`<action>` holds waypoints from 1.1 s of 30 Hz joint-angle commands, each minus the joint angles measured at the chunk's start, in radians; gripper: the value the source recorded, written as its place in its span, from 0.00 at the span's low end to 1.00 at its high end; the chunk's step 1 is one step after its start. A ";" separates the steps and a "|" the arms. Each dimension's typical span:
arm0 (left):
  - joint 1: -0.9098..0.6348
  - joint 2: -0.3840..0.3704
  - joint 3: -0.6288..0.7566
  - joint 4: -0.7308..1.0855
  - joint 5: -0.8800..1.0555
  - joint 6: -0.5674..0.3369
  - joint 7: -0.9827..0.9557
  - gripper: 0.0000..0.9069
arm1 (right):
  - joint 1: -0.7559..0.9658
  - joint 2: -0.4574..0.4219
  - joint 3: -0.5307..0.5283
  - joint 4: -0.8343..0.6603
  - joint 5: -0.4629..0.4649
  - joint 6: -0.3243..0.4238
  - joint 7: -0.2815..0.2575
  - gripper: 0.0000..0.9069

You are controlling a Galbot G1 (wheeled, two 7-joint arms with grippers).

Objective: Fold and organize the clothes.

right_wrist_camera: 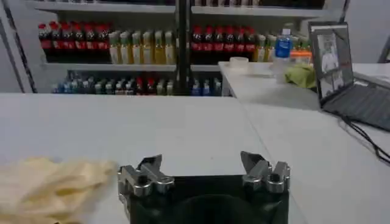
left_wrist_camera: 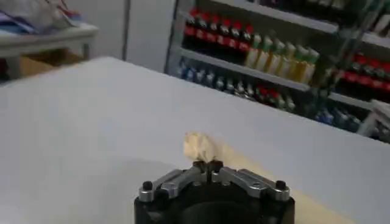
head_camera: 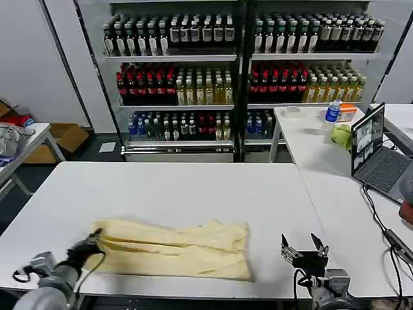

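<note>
We see the T-shirt (head_camera: 174, 248) as thin, soft, wrinkled cloth, lying on a smooth matt white table (head_camera: 193, 187); lower right, the right gripper (head_camera: 304, 247) looks matt black.

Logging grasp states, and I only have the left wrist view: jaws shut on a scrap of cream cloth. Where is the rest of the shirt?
Observer: The T-shirt lies as a wide band on the white table, and the left gripper pinches its left end.
Operator: And the other arm?
Observer: The right gripper is near the table's front edge, to the shirt's right. Its jaws are open and apart from the cloth.
</note>
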 commanded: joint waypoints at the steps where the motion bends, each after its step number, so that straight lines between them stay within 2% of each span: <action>1: -0.024 0.074 -0.183 0.059 -0.018 -0.002 -0.001 0.03 | 0.017 -0.015 0.001 -0.003 0.016 0.000 0.000 1.00; 6: -0.018 0.069 -0.170 0.000 -0.016 0.001 -0.007 0.03 | 0.021 -0.032 0.003 -0.007 0.025 0.001 0.000 1.00; 9: -0.017 0.037 -0.130 -0.080 -0.027 0.008 -0.021 0.03 | 0.023 -0.041 0.000 -0.012 0.027 0.001 0.000 1.00; 19: -0.036 -0.056 0.075 -0.277 -0.088 0.028 -0.091 0.03 | 0.022 -0.049 -0.012 -0.016 0.024 0.002 0.001 1.00; 26: -0.058 -0.097 0.206 -0.306 -0.145 0.032 -0.125 0.03 | 0.016 -0.041 -0.018 -0.016 0.015 0.001 0.002 1.00; 33: -0.071 -0.186 0.386 -0.276 -0.105 0.024 -0.147 0.03 | 0.004 -0.029 -0.012 -0.010 0.005 0.001 0.003 1.00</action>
